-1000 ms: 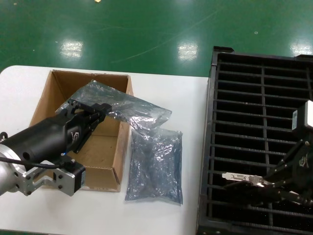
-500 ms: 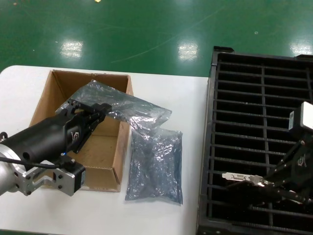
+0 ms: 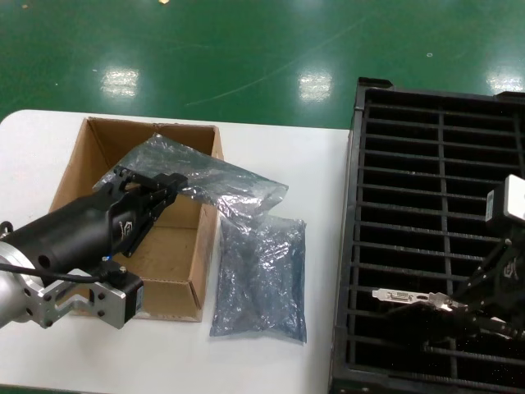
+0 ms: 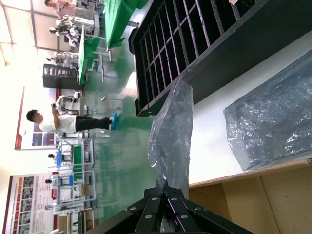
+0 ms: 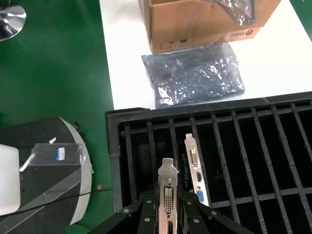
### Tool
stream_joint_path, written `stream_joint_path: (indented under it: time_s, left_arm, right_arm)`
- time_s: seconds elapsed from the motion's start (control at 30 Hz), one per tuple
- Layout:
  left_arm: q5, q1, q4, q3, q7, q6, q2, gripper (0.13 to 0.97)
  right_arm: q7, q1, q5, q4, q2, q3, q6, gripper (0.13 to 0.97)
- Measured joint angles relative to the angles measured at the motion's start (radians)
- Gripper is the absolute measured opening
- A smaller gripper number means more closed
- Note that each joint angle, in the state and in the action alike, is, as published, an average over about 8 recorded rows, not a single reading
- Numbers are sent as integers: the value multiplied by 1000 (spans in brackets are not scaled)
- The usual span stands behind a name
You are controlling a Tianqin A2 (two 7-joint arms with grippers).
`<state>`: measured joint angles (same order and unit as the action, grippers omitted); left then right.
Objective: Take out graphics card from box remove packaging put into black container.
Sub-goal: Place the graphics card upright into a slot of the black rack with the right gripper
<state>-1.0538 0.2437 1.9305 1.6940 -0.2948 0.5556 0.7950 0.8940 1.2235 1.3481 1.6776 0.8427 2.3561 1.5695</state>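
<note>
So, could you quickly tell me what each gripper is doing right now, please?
Left gripper: shut on the plastic bag, over the box.
Right gripper: shut on the graphics card, over the black container.

A glossy green floor mirrors ceiling lights behind the white table.
</note>
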Motion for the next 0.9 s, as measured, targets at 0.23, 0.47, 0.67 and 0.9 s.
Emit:
stream_joint_path:
  time_s: [0.23,0.47,0.67,0.9]
  left_arm:
    - [0,0,0,0,0,0,0,139]
    - [0,0,0,0,0,0,0,139]
    - [0,0,0,0,0,0,0,139]
    - [0,0,0,0,0,0,0,139]
  right_arm:
    - [-3,6,-8,8,-8,15,0,190]
    - [-4,12,-19,12,-28,26,0,190]
    - [-10,13,-26,5,-49,39,0,190]
    - [-23,15,-45,-11,-68,55,0,190]
